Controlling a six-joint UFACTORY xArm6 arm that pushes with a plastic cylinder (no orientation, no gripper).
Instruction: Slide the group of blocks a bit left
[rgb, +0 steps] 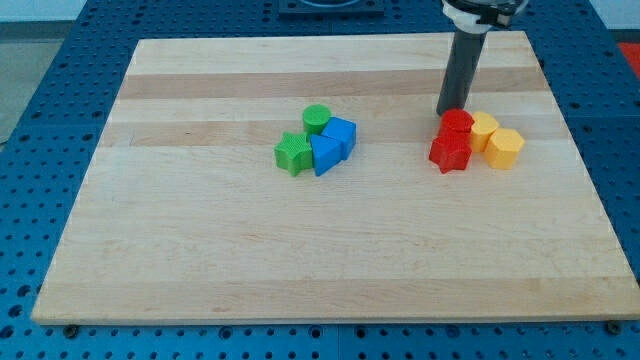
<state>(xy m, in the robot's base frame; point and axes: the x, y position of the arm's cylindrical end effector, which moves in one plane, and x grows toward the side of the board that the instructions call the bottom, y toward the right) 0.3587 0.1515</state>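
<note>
Two clusters of blocks lie on the wooden board (200, 250). At the middle are a green cylinder (317, 118), a green star-like block (292, 153), a blue block (342, 132) and a blue triangular block (324, 155), all touching. Toward the view's right are a red cylinder (457, 124), a red star-like block (449, 151), a yellow block (484, 129) and a yellow hexagonal block (506, 148), also touching. My tip (447, 111) stands just behind the red cylinder, at its top-left edge, very close to it or touching.
The board lies on a blue perforated table (40, 90). The rod (462, 65) comes down from the view's top right.
</note>
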